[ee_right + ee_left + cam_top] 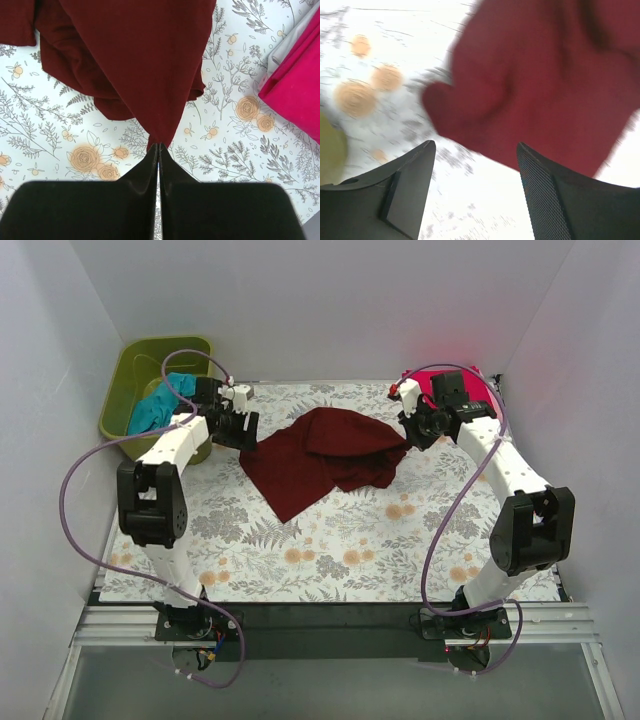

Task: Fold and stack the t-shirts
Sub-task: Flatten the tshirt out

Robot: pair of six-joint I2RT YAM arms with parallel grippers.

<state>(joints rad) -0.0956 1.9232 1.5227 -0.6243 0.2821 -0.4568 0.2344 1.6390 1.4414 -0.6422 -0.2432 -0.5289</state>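
Right gripper fingers, pressed together, pinch a corner of the maroon t-shirt, which lies crumpled on the floral cover, long axis diagonal, tip pointing near-left. Left gripper, its 2 fingers spread, hovers at its left edge. Pink-red t-shirt lies to its right, teal t-shirt far left in a green bin.

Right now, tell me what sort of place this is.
Probably a robot test booth, not a home: plain white walls box in the table, two arms are bolted to a metal rail, and a green bin holds a teal t-shirt.
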